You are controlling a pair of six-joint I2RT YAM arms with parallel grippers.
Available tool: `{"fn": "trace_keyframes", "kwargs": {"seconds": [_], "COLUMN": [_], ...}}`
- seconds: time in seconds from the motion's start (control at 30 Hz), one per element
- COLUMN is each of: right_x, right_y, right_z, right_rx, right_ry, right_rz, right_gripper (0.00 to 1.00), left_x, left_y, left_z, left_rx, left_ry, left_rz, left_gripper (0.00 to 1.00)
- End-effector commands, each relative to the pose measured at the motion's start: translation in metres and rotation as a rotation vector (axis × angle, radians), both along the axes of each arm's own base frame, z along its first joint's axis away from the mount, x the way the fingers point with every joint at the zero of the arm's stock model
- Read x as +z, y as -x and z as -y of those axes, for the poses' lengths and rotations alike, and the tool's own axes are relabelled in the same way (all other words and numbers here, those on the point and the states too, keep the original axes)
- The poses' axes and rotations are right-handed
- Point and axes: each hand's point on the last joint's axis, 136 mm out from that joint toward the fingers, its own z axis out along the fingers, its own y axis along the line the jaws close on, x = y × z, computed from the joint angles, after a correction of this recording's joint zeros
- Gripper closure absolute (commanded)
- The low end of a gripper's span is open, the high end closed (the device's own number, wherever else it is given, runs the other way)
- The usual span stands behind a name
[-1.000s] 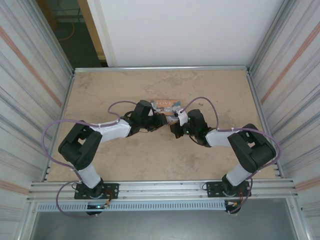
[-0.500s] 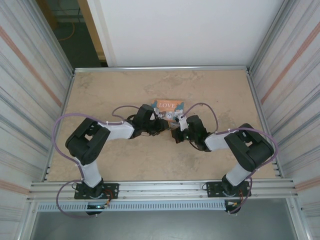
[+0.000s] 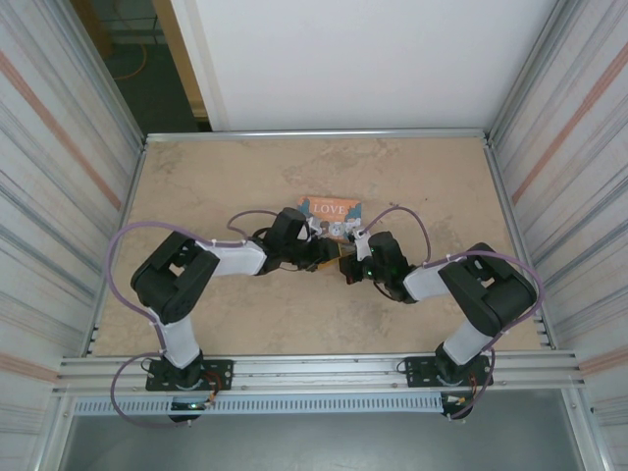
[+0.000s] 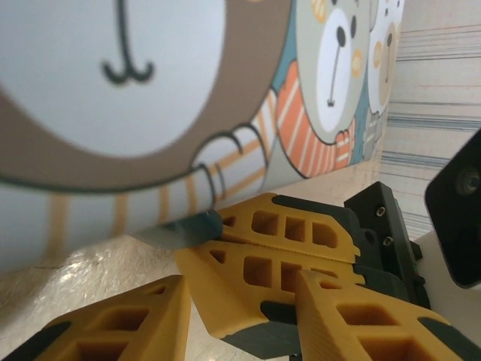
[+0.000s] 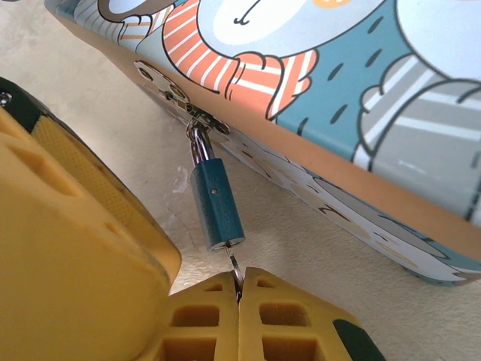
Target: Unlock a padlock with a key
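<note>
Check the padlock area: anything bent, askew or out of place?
Nothing stands out. The padlock hangs from the hasp on the box, and the right gripper pinches the key at its base.

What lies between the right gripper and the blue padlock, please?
In the right wrist view, a thin silvery metal piece, probably the key, runs from the padlock into the shut right gripper.
</note>
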Motion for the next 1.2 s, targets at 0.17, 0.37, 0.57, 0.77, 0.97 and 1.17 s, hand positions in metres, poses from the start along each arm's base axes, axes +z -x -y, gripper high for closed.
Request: {"fn": "trace_keyframes", "kwargs": {"seconds": [0.17, 0.37, 0.57, 0.77, 0.97, 1.17], "right_x": [0.015, 0.018, 0.026, 0.034, 0.034, 0.036], "right_y": [-0.003, 0.005, 0.012, 0.02, 0.024, 0.027], "right_z": [-0.003, -0.004, -0.013, -0.02, -0.022, -0.028], "right_rx": [-0.022, -0.013, -0.023, -0.048, -0.104, -0.155], "right_ry": [-0.043, -0.056, -0.121, -0.169, -0.216, -0.287], "right_rz": [-0.026, -0.086, -0.208, -0.313, -0.428, -0.512], "right_gripper": [1.0, 1.0, 1.0, 1.0, 1.0, 1.0], "left_x": [0.027, 0.048, 0.062, 0.071, 0.06, 0.05], "left_y": [0.014, 0.009, 0.009, 0.014, 0.021, 0.021], "left_z": [-0.018, -0.046, -0.073, -0.093, -0.1, -0.094], "left_rx": [-0.018, 0.066, 0.181, 0.294, 0.352, 0.369], "left_ry": [0.029, 0.058, 0.084, 0.131, 0.18, 0.249], "left_rz": [0.045, 0.145, 0.228, 0.256, 0.174, 0.103], "left_gripper": [0.55, 0.52, 0.5, 0.46, 0.42, 0.42]}}
